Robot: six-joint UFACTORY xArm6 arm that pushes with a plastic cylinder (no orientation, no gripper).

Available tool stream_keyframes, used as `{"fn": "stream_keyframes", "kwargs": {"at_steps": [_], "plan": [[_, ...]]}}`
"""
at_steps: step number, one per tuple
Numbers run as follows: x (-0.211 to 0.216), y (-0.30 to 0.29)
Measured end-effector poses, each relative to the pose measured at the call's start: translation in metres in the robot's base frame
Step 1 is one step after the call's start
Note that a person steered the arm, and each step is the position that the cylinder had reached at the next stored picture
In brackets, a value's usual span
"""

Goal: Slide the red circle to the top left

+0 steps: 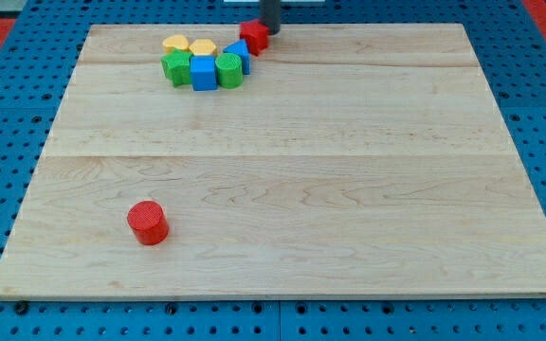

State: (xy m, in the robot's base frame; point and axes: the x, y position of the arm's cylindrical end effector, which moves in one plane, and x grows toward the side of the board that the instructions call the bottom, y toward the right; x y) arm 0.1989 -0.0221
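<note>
The red circle [147, 222] stands alone on the wooden board [349, 189] near the view's bottom left. My tip [270, 31] is at the view's top centre, far from the red circle, touching the right side of a second red block [254, 36]. Left of that red block sits a tight cluster: two yellow blocks [175, 43] [203, 47], a green block [175, 66], a blue cube [203, 72], a green block [229, 70] and a blue block [238, 50].
The board rests on a blue pegboard surface [8, 114] that surrounds it on all sides. The cluster lies near the board's top edge, left of centre.
</note>
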Motion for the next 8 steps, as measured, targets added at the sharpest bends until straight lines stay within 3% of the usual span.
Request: {"fn": "stream_keyframes", "kwargs": {"at_steps": [2, 3, 4, 5, 6, 7, 8], "plan": [[0.0, -0.015], [0.015, 0.023], [0.116, 0.106], [0.26, 0.085], [0.356, 0.003], [0.373, -0.103], [0.325, -0.143]]}}
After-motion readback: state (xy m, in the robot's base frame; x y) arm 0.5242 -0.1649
